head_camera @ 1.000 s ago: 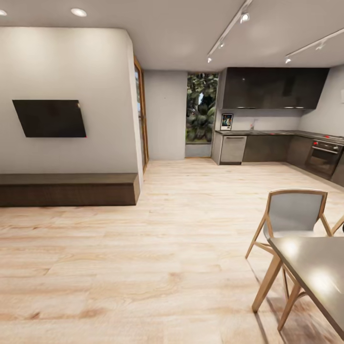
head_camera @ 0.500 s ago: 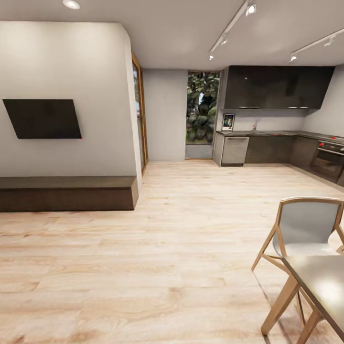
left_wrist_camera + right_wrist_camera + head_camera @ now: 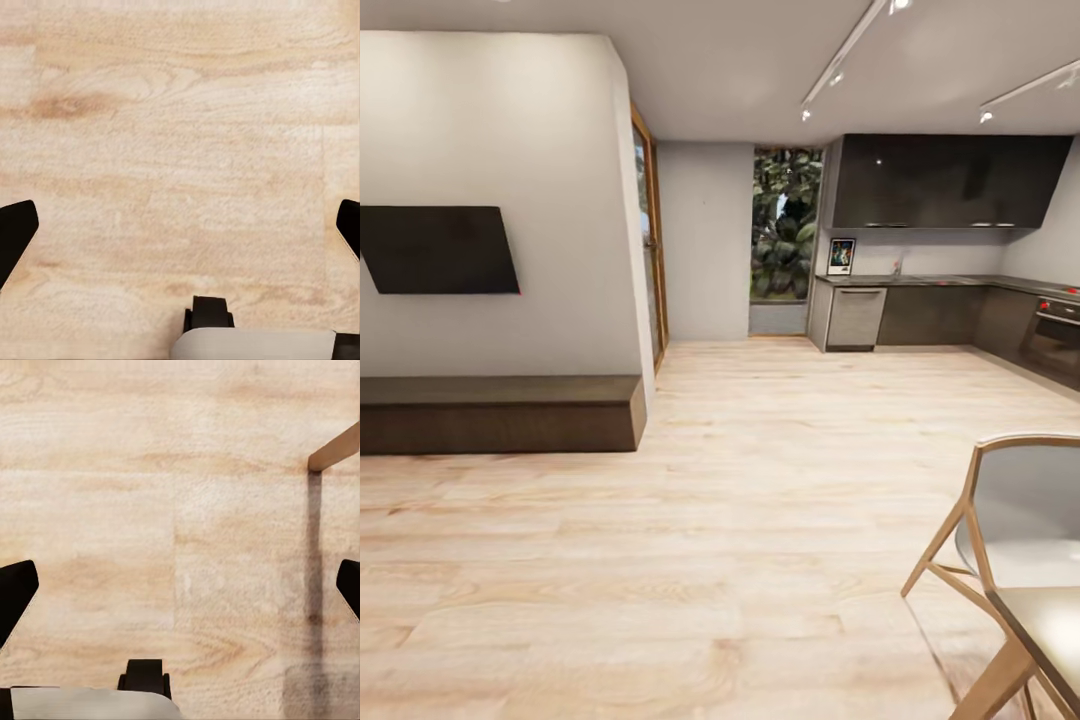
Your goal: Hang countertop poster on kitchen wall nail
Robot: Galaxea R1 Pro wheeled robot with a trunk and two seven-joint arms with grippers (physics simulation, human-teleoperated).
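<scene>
Poster (image 3: 841,256) upright, lettering unreadably small

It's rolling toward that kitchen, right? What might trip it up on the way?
Two risks, as guesses. The wooden chair and dining table sit close on the robot's right, so a drift that way might clip them. The poster stands propped on the far kitchen countertop, so a clumsy reach later may topple it.

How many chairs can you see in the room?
1: a wooden chair with a grey seat stands at the near right, beside the dining table. More may be hidden past the picture's right edge.
</scene>
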